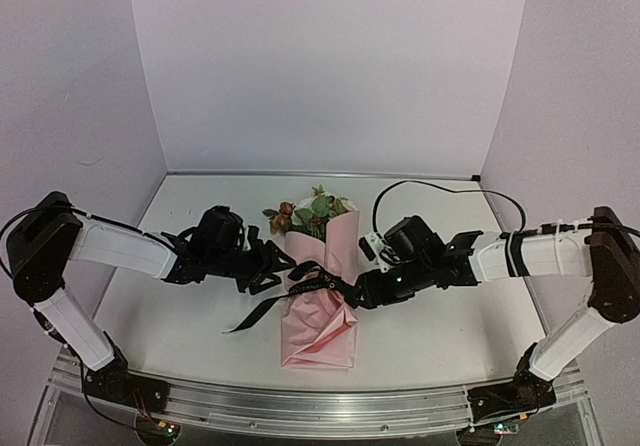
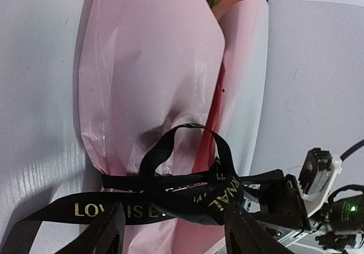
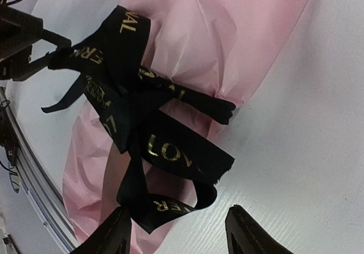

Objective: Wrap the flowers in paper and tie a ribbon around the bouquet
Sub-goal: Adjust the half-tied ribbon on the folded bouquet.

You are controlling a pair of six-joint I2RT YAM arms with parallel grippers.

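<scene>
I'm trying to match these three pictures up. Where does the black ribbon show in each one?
Top external: ribbon tied across the middle of the pink paper, one tail trailing to the picture's left.
Left wrist: ribbon low in the picture, knotted over the pink paper.
Right wrist: ribbon centre-left, loops with gold lettering.
Shared landmark: the pink paper under the knot.

left gripper: jaws apart | right gripper: jaws apart | arms: angled inward
</scene>
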